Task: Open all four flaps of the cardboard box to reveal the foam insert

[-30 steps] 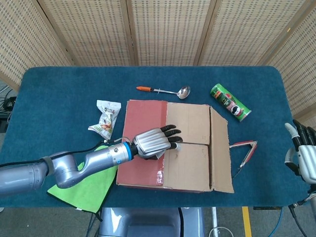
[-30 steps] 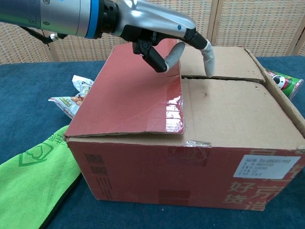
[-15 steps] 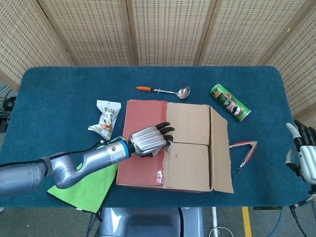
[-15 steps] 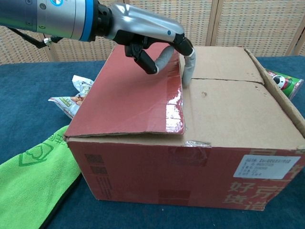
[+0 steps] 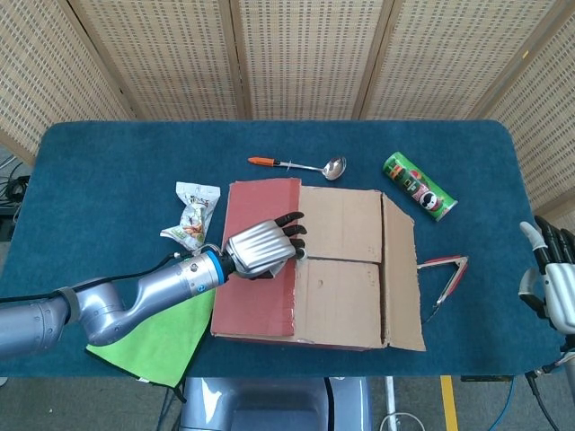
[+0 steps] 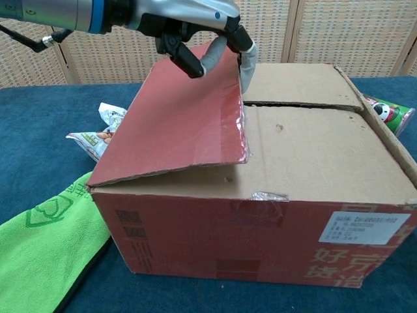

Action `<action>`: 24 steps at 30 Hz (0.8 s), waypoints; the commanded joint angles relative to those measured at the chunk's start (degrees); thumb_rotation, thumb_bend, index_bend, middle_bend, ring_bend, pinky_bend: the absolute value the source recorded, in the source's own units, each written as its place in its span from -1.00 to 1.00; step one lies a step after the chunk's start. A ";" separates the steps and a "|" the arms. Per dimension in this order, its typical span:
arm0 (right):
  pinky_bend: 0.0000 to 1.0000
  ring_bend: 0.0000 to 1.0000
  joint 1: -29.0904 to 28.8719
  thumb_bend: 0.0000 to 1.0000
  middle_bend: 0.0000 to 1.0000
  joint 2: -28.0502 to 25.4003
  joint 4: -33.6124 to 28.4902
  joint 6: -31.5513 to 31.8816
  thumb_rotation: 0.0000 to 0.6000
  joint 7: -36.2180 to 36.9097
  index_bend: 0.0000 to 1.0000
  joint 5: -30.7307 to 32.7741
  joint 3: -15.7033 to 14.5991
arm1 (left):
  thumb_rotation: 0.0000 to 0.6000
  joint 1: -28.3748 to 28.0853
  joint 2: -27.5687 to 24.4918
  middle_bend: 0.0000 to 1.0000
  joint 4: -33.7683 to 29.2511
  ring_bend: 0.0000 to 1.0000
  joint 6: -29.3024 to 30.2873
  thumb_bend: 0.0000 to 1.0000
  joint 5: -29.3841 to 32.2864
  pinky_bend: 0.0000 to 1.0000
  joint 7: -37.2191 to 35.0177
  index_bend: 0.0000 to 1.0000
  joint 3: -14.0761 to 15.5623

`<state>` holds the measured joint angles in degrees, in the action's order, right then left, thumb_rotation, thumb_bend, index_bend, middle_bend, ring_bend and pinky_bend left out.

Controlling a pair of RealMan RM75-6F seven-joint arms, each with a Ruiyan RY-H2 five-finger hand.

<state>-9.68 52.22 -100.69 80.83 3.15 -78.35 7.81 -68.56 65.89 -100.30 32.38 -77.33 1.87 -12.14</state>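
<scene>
The cardboard box point(image 5: 341, 269) point(image 6: 260, 261) stands mid-table. My left hand point(image 5: 259, 247) point(image 6: 195, 26) grips the free edge of the box's red left flap point(image 5: 256, 296) point(image 6: 182, 124), fingers curled round the edge. That flap is tilted up off the box top, with a gap showing beneath it. The two brown flaps, far point(image 5: 341, 220) and near point(image 5: 337, 301), lie flat and closed. The right flap point(image 5: 400, 269) point(image 6: 384, 143) lies along the right side, slightly raised. No foam shows. My right hand point(image 5: 552, 274) hangs off the table's right edge, fingers apart, holding nothing.
A ladle point(image 5: 301, 165) lies behind the box and a green Pringles can point(image 5: 420, 186) point(image 6: 389, 112) at the back right. Red-tipped tongs point(image 5: 445, 274) lie right of the box. A snack bag point(image 5: 191, 215) point(image 6: 98, 130) and green cloth point(image 5: 162, 337) point(image 6: 39, 248) sit left.
My left hand drew back to the left, curled its fingers round the red flap's edge and lifted it; the flap went from flat to tilted up. The right hand stayed put.
</scene>
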 commanded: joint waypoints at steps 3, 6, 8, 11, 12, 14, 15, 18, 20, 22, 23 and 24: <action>-1.00 -1.00 -0.05 0.70 -1.00 0.09 0.05 -0.10 1.00 0.10 -1.00 -0.01 0.19 | 0.91 0.89 -2.38 -0.23 -1.62 -0.68 1.32 1.00 -0.61 -1.00 -1.05 -0.14 -0.36; -1.00 -1.00 -0.10 0.70 -1.00 0.08 -0.06 -0.14 1.00 0.07 -1.00 -0.15 0.32 | 0.90 1.56 -4.45 -0.22 -2.84 -0.67 2.11 1.00 -1.30 -1.00 -1.84 -0.14 -0.57; -1.00 -1.00 -0.15 0.70 -1.00 0.05 -0.16 -0.20 1.00 -0.03 -1.00 -0.22 0.40 | 0.90 1.99 -5.84 -0.22 -3.60 -0.67 2.51 1.00 -1.74 -1.00 -2.37 -0.14 -0.68; -1.00 -1.00 -0.25 0.70 -1.00 0.08 -0.27 -0.21 1.00 -0.42 -1.00 -0.22 0.57 | 0.90 2.91 -8.16 -0.22 -4.90 -0.66 3.34 1.00 -2.59 -1.00 -3.57 -0.14 -0.80; -1.00 -1.00 -0.27 0.70 -1.00 0.13 -0.34 -0.23 1.00 -0.39 -1.00 -0.23 0.61 | 0.90 3.24 -8.82 -0.22 -5.27 -0.66 3.70 1.00 -2.94 -1.00 -3.92 -0.14 -0.82; -1.00 -1.00 -0.39 0.70 -1.00 0.20 -0.39 -0.34 1.00 -0.48 -1.00 -0.27 0.71 | 0.91 4.13 -10.57 -0.22 -6.15 -0.66 4.51 1.00 -3.71 -1.00 -4.63 -0.14 -0.74; -1.00 -1.00 -0.45 0.70 -1.00 0.23 -0.42 -0.43 1.00 -0.51 -1.00 -0.29 0.74 | 0.91 4.55 -11.45 -0.21 -6.59 -0.66 4.79 1.00 -4.10 -1.00 -5.02 -0.14 -0.65; -1.00 -1.00 -0.58 0.70 -1.00 0.23 -0.53 -0.54 1.00 -0.69 -1.00 -0.37 0.84 | 0.90 5.66 -13.57 -0.21 -7.39 -0.65 5.63 1.00 -5.14 -1.00 -6.00 -0.14 -0.44; -1.00 -1.00 -0.65 0.70 -1.00 0.22 -0.66 -0.56 1.00 -0.78 -1.00 -0.40 0.94 | 0.90 6.53 -14.73 -0.21 -7.75 -0.65 6.56 0.99 -5.83 -1.00 -6.69 -0.14 -0.33; -1.00 -1.00 -0.78 0.70 -1.00 0.19 -0.78 -0.66 1.00 -0.93 -1.00 -0.41 1.05 | 0.90 7.79 -16.27 -0.21 -8.16 -0.65 7.96 0.99 -6.74 -1.00 -7.66 -0.14 -0.16; -1.00 -1.00 -0.83 0.70 -1.00 0.18 -0.87 -0.73 1.00 -1.00 -1.00 -0.42 1.08 | 0.90 8.36 -16.93 -0.21 -8.32 -0.65 8.56 0.99 -7.22 -1.00 -8.19 -0.14 -0.05; -1.00 -1.00 -0.92 0.70 -1.00 0.21 -0.95 -0.80 1.00 -1.02 -1.00 -0.50 1.11 | 0.90 8.89 -17.58 -0.21 -8.39 -0.65 9.09 0.98 -7.52 -1.00 -8.57 -0.14 0.06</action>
<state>-10.56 52.42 -101.61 80.07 2.15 -78.82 8.90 -60.38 49.11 -108.39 40.76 -84.31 -6.07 -12.29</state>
